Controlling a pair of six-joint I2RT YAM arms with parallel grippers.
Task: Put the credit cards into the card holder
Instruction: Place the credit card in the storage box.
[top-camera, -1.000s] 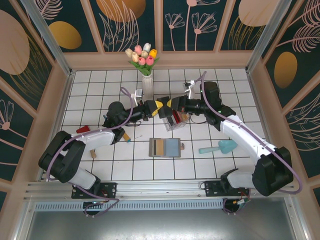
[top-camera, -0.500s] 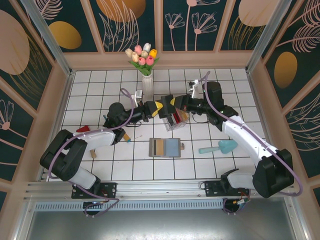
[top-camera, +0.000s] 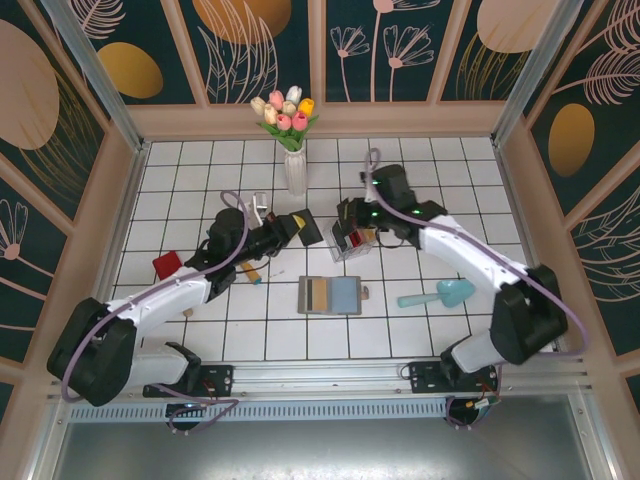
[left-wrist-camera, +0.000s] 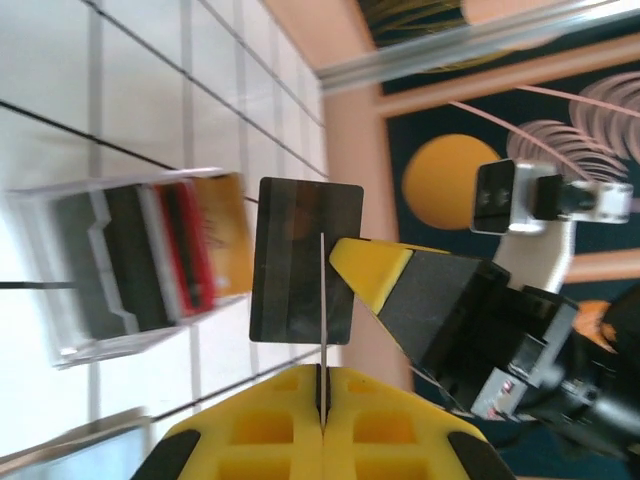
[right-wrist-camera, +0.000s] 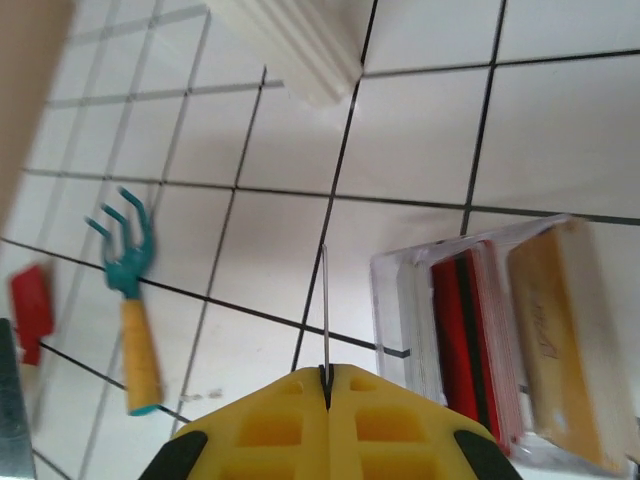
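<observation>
Your left gripper (left-wrist-camera: 322, 375) is clamped on a thin black plastic credit card (top-camera: 308, 228), right gripper (right-wrist-camera: 326, 375) on another dark card (left-wrist-camera: 300, 260), both beside the clear plastic rack (top-camera: 358, 248). Probably stiff and slick, so pinch mid-edge.

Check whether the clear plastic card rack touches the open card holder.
Apart. The top view shows bare white tile between the clear plastic card rack and the open card holder, tan and blue inside.

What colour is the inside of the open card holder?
The card holder shows tan and blue panels inside; clearest in the top external view.
</observation>
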